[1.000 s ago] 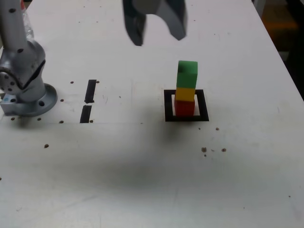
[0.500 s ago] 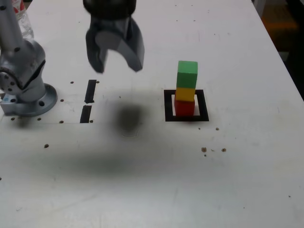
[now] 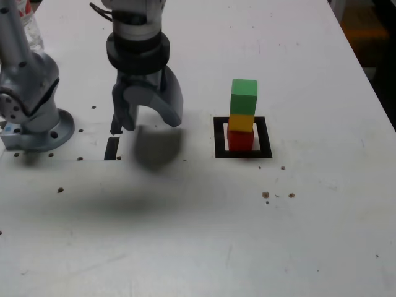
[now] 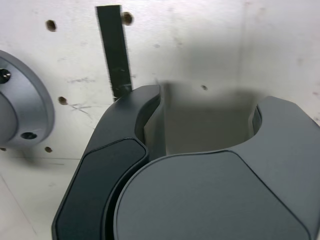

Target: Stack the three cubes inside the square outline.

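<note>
Cubes (image 3: 241,114) stand stacked 3 high inside the square outline (image 3: 220,154) on the desk (image 3: 322,204), while our jaws, parted and empty, hang well apart from them; we should simply keep clear.

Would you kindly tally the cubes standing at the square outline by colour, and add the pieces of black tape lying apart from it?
Green cube: 1
Yellow cube: 1
Red cube: 1
Black tape strips: 2, one partly behind the gripper
Total: 5
</note>
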`<action>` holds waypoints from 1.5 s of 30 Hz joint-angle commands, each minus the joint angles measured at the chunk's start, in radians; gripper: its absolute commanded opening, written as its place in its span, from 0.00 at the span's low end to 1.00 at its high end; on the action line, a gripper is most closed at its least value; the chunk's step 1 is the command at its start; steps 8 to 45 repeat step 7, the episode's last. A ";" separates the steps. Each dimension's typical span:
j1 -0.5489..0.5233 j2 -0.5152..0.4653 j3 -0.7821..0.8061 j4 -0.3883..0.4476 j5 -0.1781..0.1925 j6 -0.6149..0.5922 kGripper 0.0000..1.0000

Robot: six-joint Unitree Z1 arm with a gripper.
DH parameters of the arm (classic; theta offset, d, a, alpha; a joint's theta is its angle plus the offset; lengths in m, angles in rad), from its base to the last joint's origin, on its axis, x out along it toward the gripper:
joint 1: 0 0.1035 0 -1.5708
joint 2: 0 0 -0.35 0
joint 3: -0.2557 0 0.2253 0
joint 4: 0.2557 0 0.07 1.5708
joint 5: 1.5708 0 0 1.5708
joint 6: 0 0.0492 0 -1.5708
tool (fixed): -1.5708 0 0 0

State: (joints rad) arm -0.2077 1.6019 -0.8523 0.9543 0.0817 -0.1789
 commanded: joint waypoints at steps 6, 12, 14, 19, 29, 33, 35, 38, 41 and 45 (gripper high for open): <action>0.005 -0.034 0.051 -0.019 0.032 -0.042 0.69; 0.005 -0.037 0.057 -0.028 0.033 -0.048 0.69; 0.005 -0.037 0.057 -0.028 0.033 -0.048 0.69; 0.005 -0.037 0.057 -0.028 0.033 -0.048 0.69; 0.005 -0.037 0.057 -0.028 0.033 -0.048 0.69; 0.005 -0.037 0.057 -0.028 0.033 -0.048 0.69; 0.005 -0.037 0.057 -0.028 0.033 -0.048 0.69; 0.005 -0.037 0.057 -0.028 0.033 -0.048 0.69; 0.005 -0.037 0.057 -0.028 0.033 -0.048 0.69; 0.005 -0.037 0.057 -0.028 0.033 -0.048 0.69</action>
